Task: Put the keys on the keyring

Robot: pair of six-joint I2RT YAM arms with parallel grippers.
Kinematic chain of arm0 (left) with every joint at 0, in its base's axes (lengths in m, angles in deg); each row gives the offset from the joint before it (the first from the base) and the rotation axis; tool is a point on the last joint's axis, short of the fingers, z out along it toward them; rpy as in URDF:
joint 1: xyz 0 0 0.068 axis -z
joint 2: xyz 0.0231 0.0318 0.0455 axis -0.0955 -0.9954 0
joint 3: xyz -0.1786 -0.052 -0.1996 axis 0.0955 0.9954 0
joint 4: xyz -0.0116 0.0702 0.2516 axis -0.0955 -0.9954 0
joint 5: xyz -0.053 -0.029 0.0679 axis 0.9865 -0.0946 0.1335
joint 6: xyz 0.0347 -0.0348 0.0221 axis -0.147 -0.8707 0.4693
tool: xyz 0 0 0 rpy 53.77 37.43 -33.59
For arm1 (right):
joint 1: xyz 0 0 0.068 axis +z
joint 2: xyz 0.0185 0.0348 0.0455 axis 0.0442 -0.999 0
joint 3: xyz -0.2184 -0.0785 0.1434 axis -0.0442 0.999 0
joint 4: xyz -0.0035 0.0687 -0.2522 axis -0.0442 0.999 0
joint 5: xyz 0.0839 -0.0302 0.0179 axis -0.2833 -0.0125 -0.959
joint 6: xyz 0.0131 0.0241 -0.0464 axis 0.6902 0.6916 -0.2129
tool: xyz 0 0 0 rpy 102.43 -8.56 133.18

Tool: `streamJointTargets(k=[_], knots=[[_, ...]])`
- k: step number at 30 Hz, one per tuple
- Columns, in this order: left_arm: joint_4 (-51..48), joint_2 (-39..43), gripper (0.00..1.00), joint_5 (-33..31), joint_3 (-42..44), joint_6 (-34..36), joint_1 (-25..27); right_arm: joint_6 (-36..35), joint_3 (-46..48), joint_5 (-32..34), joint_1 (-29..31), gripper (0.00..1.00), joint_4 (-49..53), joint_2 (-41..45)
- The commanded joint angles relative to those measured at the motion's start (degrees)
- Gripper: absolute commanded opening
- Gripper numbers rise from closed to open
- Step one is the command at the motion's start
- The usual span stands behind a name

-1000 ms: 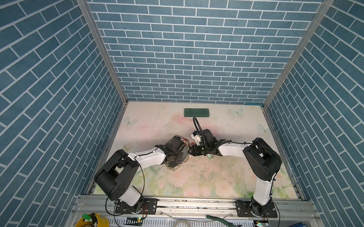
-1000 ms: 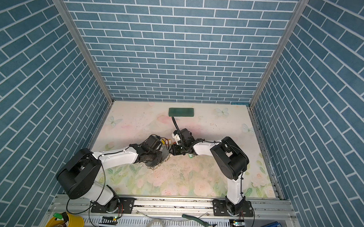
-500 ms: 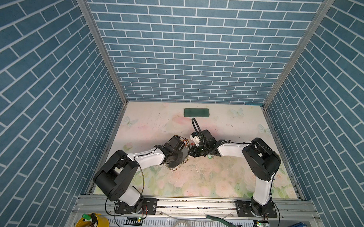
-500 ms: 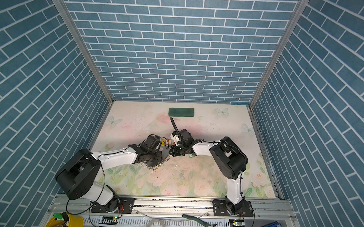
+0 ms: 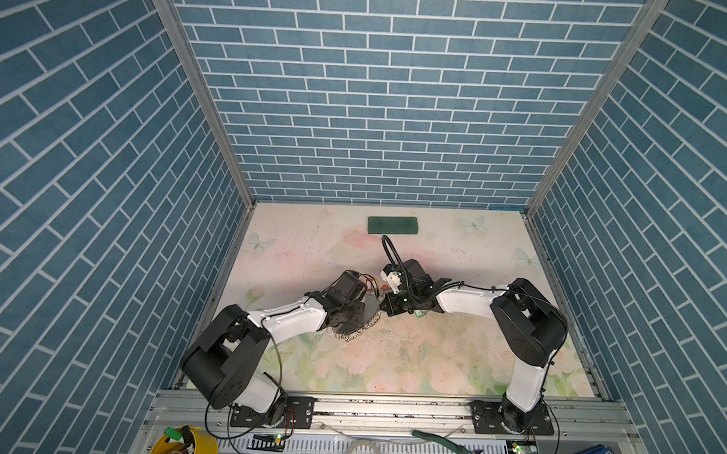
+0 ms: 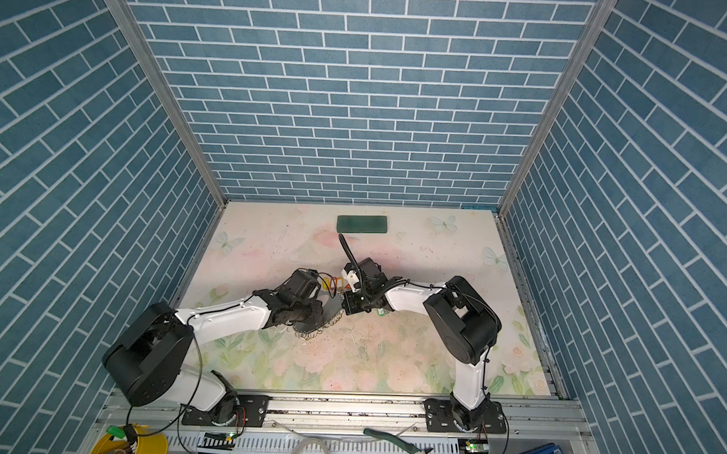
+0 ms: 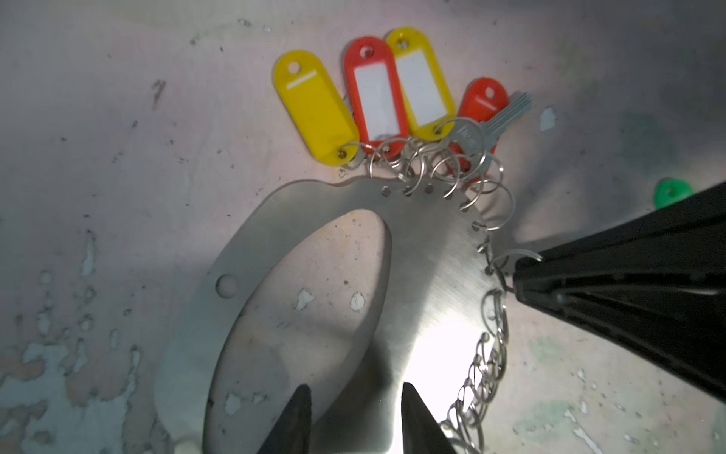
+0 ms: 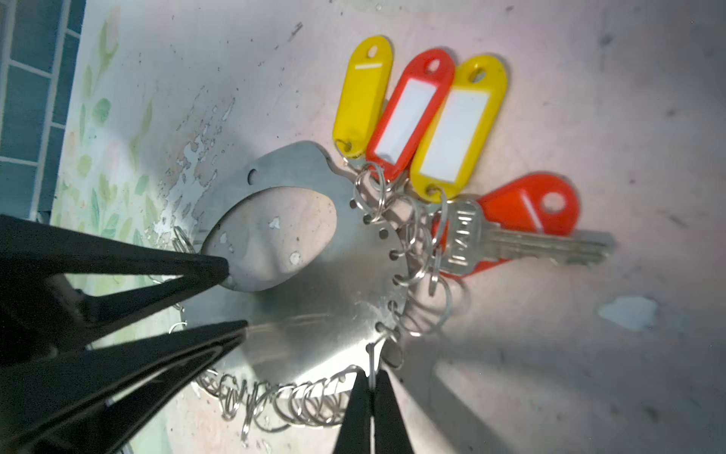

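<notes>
Right tool (image 8: 371, 376) newly tight on keyring (image 8: 314, 314), forearm (image 5: 463, 303) low

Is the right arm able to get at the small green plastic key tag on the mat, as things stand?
Probably yes, once it lets go. The green plastic tag lies bare close beside the right gripper, which seems shut on a small silver split ring.
</notes>
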Motion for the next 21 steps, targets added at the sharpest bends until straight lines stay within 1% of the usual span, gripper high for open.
streamJointTargets(k=[1, 7, 12, 14, 15, 18, 21], knots=[[1.10, 5.41, 0.42, -1.09, 1.96, 2.87, -0.71, -5.89, -1.40, 3.39, 0.67, 0.00, 4.24, 5.77], [4.27, 19.20, 0.45, 0.12, 4.48, 7.80, -0.93, -14.70, -0.58, 5.99, 1.97, 0.00, 8.70, 14.99], [10.16, 29.89, 0.56, 3.88, 6.98, 12.41, -0.97, -20.45, 1.89, 4.17, 2.18, 0.00, 7.00, 23.38], [14.18, 32.86, 0.62, 6.17, 9.07, 13.32, -0.98, -21.96, 3.28, 3.34, 2.17, 0.00, 4.99, 26.02], [16.81, 34.11, 0.63, 7.68, 10.41, 13.87, -0.97, -22.61, 4.11, 2.71, 2.11, 0.00, 3.80, 27.32], [24.01, 36.22, 0.62, 12.24, 13.86, 15.98, -0.97, -24.08, 6.09, 0.10, 2.14, 0.00, 0.45, 29.99], [28.75, 36.96, 0.61, 15.02, 15.87, 17.39, -0.98, -25.05, 8.77, -2.16, 2.17, 0.00, -3.69, 32.02]])
